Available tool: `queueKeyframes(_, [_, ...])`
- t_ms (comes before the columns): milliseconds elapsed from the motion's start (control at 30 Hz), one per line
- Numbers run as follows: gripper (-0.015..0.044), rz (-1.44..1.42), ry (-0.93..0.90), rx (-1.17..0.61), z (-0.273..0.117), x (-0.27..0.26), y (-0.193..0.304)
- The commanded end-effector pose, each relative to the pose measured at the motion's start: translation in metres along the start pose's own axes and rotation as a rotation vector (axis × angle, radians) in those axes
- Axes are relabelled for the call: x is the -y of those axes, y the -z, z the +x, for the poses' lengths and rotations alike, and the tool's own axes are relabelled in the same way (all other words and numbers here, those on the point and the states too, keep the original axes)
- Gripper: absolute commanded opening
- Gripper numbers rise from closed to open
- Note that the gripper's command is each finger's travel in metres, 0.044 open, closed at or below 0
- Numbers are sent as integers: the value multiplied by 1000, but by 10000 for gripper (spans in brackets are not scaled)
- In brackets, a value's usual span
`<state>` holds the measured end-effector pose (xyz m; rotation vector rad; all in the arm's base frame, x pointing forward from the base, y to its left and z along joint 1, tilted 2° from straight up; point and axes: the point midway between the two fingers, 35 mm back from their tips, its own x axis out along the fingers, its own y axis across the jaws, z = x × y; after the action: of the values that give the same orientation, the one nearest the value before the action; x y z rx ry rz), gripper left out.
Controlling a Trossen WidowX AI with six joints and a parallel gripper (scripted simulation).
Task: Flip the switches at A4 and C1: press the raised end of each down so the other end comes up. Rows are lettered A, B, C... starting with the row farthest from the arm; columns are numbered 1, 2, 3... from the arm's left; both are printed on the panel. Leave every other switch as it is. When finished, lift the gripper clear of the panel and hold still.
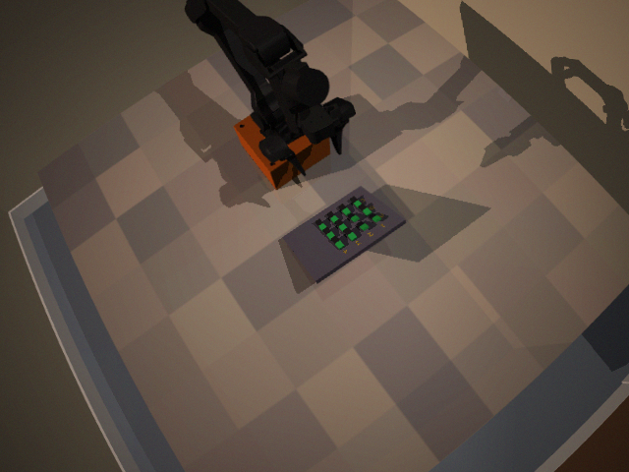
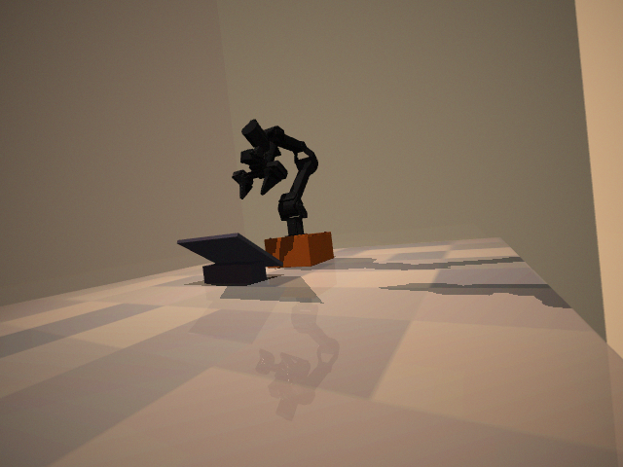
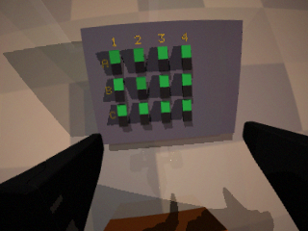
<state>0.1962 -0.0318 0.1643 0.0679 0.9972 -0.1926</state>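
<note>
The tilted purple-grey panel (image 1: 310, 254) (image 2: 221, 246) (image 3: 217, 96) carries three rows of green-and-dark switches. Switch A4 (image 1: 339, 245) (image 3: 186, 52) is at the far right of the grid in the wrist view. Switch C1 (image 1: 357, 203) (image 3: 122, 111) is at its near left. Both show green on the half farther from the arm and dark on the nearer half, like the other switches. Which end is raised is hard to tell. My gripper (image 1: 321, 163) (image 2: 252, 196) (image 3: 174, 135) is open and empty, high above the table on the arm's side of the panel, touching nothing.
The orange base block (image 1: 261, 159) (image 2: 320, 249) (image 3: 164, 220) stands under the arm, close to the panel's near edge. A dark support (image 2: 234, 274) holds the panel up. The checkered table (image 1: 202, 350) (image 2: 251, 416) lies around them, with arm and panel shadows across it.
</note>
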Motion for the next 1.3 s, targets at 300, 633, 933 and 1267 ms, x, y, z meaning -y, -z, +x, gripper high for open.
queueKeyframes(300, [137,-6,-9,-23,98,42,-24])
queueKeyframes(633, [0,-6,-10,2,138,46,-21])
queueKeyframes(933, [0,-6,-10,3,149,46,-21])
queueKeyframes(1267, [0,-6,-10,4,160,46,-21])
